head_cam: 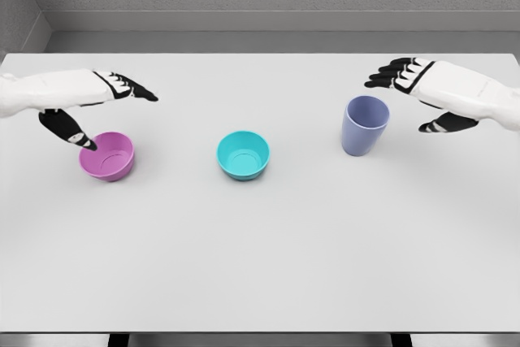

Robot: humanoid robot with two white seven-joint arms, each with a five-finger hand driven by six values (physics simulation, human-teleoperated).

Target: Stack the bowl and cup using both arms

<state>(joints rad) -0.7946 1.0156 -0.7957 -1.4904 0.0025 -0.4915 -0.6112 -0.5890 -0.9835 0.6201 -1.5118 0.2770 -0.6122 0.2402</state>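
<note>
Bowls and a cup stand in a loose row across the far half of the white table (260, 266), all upright and well apart from one another. Nearest the left edge sits the pink bowl (108, 157), and I see nothing inside it. Around the middle of the table sits the teal bowl (243, 154), its inside also bare. Toward the right edge stands the lavender cup (364, 125), taller than the bowls, leaning slightly in the view, with its mouth open upward and nothing visible in it. My left hand (85, 103) comes in from the left edge and hovers just above and behind the pink bowl, palm down, fingers stretched out toward the middle of the table and lying close together; my thumb (71, 129) points down, its dark tip at the bowl's far-left rim, though I cannot tell whether it touches. My right hand (431, 91) comes in from the right edge and hangs just beside the cup's rim, on its far right side, palm down, fingers extended toward the cup, thumb held apart below them. It holds nothing and appears clear of the cup.
</note>
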